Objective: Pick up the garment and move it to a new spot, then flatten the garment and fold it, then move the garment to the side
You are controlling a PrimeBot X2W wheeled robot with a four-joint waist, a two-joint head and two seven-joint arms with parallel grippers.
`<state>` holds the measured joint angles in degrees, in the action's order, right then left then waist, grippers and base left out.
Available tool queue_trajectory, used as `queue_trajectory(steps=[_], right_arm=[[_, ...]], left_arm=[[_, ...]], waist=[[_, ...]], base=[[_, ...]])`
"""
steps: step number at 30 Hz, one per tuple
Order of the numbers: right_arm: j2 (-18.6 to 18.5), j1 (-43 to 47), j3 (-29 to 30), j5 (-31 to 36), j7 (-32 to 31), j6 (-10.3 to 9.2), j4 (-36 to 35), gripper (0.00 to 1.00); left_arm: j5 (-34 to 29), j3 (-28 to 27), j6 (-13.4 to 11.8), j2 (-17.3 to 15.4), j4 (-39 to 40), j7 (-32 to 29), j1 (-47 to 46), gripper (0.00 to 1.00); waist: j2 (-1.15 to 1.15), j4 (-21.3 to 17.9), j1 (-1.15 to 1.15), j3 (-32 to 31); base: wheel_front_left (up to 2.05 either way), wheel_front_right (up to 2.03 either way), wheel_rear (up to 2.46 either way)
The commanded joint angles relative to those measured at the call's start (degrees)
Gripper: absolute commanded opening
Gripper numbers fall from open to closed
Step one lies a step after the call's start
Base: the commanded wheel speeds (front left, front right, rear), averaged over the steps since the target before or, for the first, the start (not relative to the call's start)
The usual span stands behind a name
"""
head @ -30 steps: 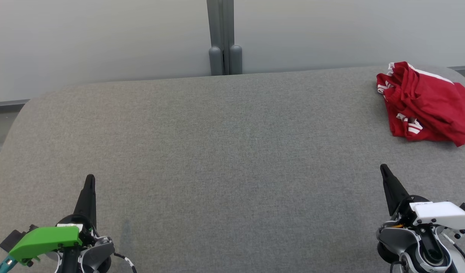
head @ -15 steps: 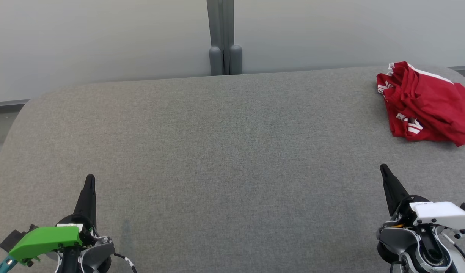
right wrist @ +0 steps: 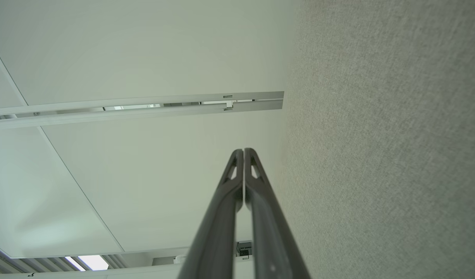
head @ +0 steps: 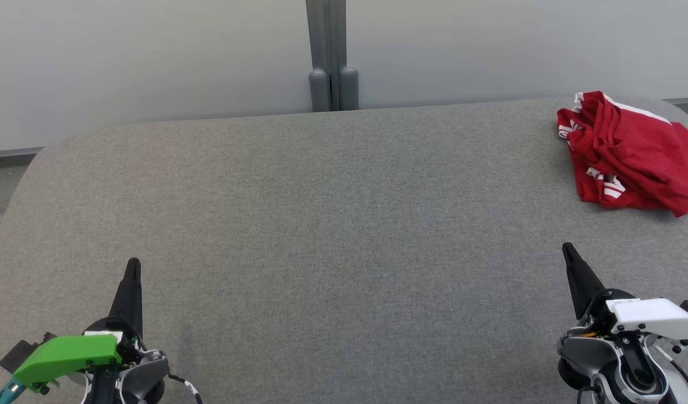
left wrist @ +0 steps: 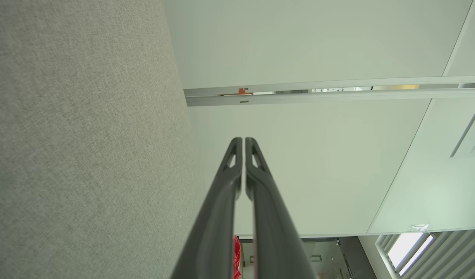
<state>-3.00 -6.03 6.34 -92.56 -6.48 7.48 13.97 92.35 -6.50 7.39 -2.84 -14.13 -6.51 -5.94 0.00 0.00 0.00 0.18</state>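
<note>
Left tool [head: 133, 262] and right tool [head: 567, 247] sit pinched closed, empty, over the grey tabletop [head: 344, 224]. The crumpled red garment [head: 630, 154] lies far right. Nothing has moved since earlier.

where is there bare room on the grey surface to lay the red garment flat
The middle of the grey surface is bare, from the left hand across to the right hand and back to the far edge by the post. The far left is free too. Only the far right corner is crowded, by the bunched red garment.
</note>
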Motion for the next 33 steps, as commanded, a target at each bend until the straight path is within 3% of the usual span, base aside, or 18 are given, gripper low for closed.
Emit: queue_trajectory(steps=[1,33], right_arm=[[-0.02,-0.35,0.14,0.02,-0.06,0.02,0.11,0.0],[0.05,-0.36,0.23,0.14,-0.17,0.02,0.12,0.0]], left_arm=[[0.12,-0.15,0.22,-0.06,0.15,-0.27,-0.62,0.0],[0.12,-0.14,0.22,-0.06,0.16,-0.26,-0.62,0.0]], waist=[[0.0,0.0,0.0,0.0],[0.0,0.0,0.0,0.0]], base=[[0.0,0.0,0.0],[0.0,0.0,0.0]])
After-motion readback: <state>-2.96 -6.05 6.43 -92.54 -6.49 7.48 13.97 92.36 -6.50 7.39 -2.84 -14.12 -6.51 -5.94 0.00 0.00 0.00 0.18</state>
